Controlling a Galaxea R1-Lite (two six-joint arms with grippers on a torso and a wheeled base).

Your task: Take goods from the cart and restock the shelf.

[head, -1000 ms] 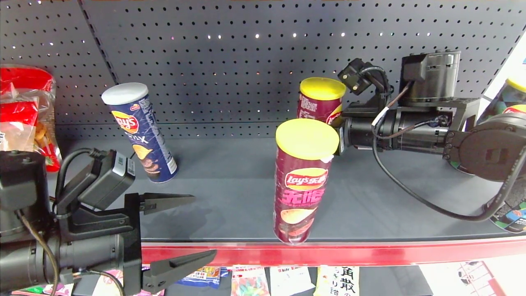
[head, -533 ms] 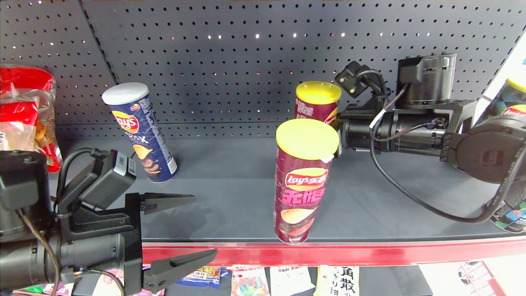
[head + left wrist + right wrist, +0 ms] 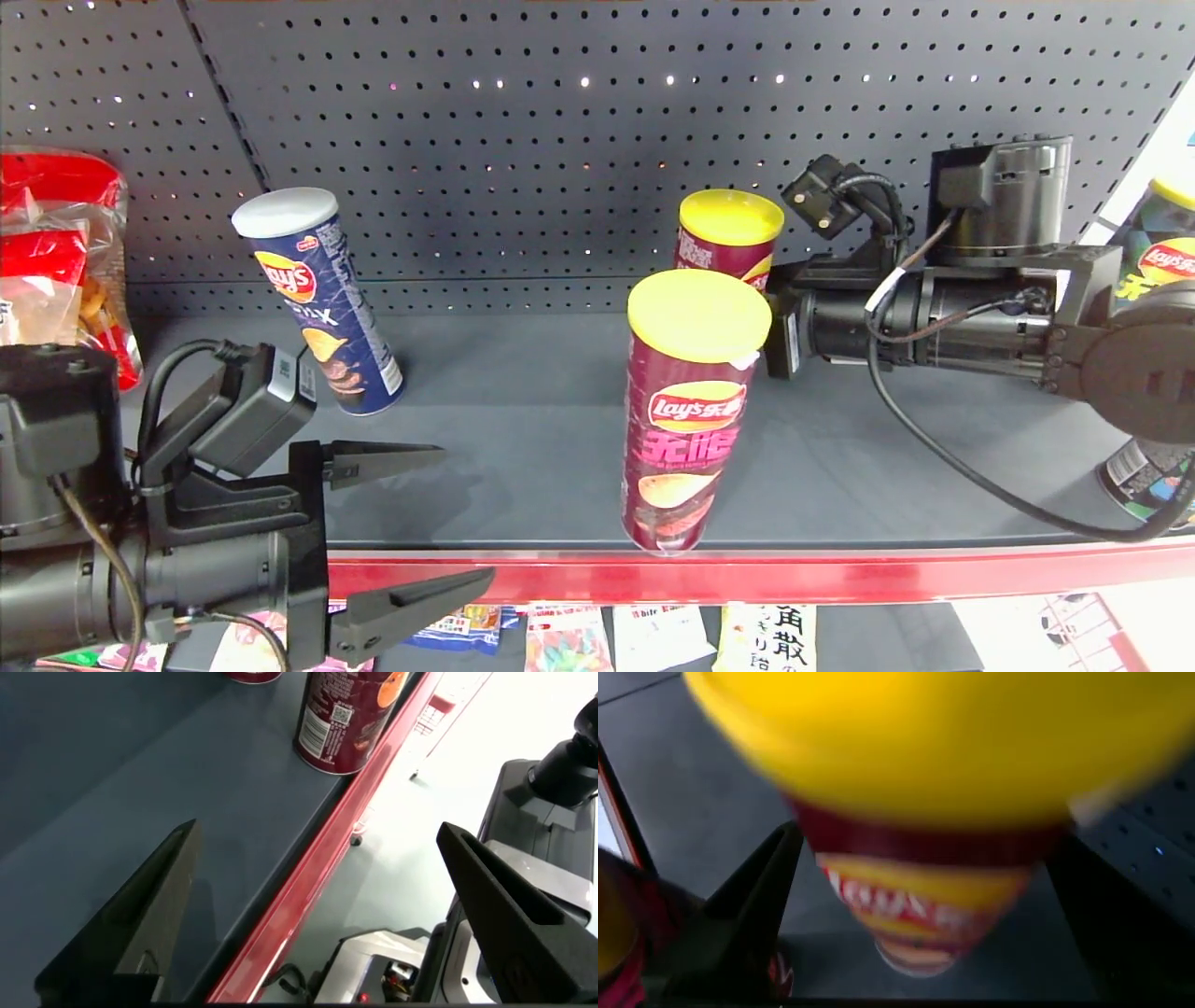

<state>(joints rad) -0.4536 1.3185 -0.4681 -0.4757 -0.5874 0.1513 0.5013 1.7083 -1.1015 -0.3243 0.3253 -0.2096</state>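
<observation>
The left gripper (image 3: 464, 516) hangs low at the red front edge of the shelf (image 3: 541, 448), its jaws spread wide apart; the front maroon can (image 3: 684, 420), yellow-lidded, stands upright at that same edge; farther back on the left, a blue can (image 3: 322, 303) with a white lid leans; near the pegboard, the right gripper (image 3: 929, 845) is open at the rear maroon can (image 3: 730, 238).
</observation>
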